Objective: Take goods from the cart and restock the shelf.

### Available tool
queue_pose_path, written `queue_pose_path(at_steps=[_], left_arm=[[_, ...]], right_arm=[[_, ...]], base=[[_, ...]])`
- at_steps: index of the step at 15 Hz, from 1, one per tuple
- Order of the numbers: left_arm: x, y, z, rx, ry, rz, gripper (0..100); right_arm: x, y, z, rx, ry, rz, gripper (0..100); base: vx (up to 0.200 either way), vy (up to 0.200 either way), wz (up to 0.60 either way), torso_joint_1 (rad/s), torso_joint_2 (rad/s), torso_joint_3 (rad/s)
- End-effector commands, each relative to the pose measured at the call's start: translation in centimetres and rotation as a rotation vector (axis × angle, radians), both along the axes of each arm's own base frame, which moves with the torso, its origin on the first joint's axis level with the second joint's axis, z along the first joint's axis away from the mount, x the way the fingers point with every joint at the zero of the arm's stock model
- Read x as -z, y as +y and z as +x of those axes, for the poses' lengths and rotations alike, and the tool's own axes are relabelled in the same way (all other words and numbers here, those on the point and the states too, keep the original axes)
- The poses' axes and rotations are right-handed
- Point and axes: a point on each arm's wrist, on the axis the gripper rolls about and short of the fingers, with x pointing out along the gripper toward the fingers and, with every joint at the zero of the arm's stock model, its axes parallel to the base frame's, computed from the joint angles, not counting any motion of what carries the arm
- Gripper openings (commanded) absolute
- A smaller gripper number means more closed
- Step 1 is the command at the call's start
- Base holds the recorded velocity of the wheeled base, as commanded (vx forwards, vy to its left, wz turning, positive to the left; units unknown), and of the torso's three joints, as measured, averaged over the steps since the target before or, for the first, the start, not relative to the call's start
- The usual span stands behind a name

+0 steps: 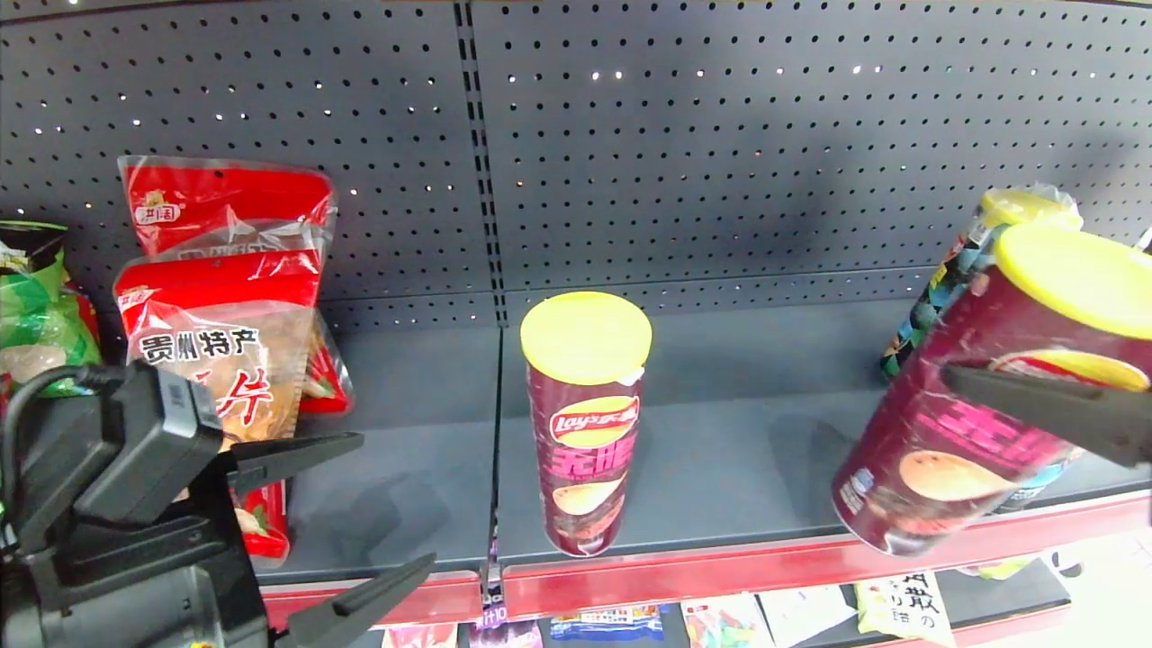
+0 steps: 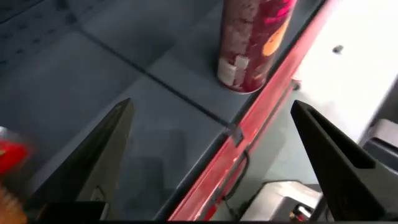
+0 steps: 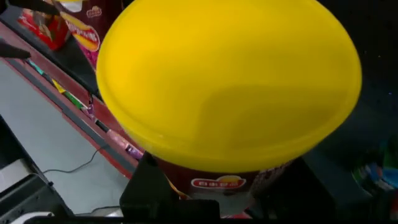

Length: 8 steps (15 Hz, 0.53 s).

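Note:
A maroon chip can with a yellow lid (image 1: 585, 423) stands upright near the front of the grey shelf (image 1: 738, 450); its base also shows in the left wrist view (image 2: 249, 50). A second can of the same kind (image 1: 954, 432) hangs tilted over the shelf's right front edge, lid up and to the right. My right gripper (image 1: 981, 382) is shut on it, one dark finger (image 1: 1053, 409) lying across its side. The right wrist view looks onto its yellow lid (image 3: 230, 81). At the lower left, before the shelf edge, my left gripper (image 1: 396, 499) (image 2: 211, 106) is open and holds nothing.
Red snack bags (image 1: 225, 297) and a green bag (image 1: 36, 315) stand at the shelf's left. A patterned can with a yellow lid (image 1: 981, 252) leans at the back right, behind the held can. The shelf has a red front lip (image 1: 720, 567); a lower shelf holds packets (image 1: 900, 607).

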Motion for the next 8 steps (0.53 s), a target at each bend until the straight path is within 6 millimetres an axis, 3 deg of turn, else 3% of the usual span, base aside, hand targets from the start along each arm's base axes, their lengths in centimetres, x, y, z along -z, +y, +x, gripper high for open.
queue_pose_path(at_steps=[1, 3, 8], left_arm=[[-0.2, 1.0, -1.3, -0.017, -0.034, -0.017, 100], [-0.2, 1.0, -1.3, -0.016, -0.034, -0.017, 100], [-0.3, 0.9, -1.2, -0.014, -0.034, -0.018, 100]], right_arm=[[-0.4, 4.3, 5.3, -0.032, 0.023, -0.020, 0], [-0.5, 5.7, 7.5, -0.029, 0.005, -0.011, 0], [-0.2, 8.8, 10.8, -0.060, 0.017, -0.013, 0]], base=[[0.000, 0.000, 0.00, 0.000, 0.00, 0.000], [0.000, 0.000, 0.00, 0.000, 0.00, 0.000], [0.000, 0.000, 0.00, 0.000, 0.00, 0.000]])
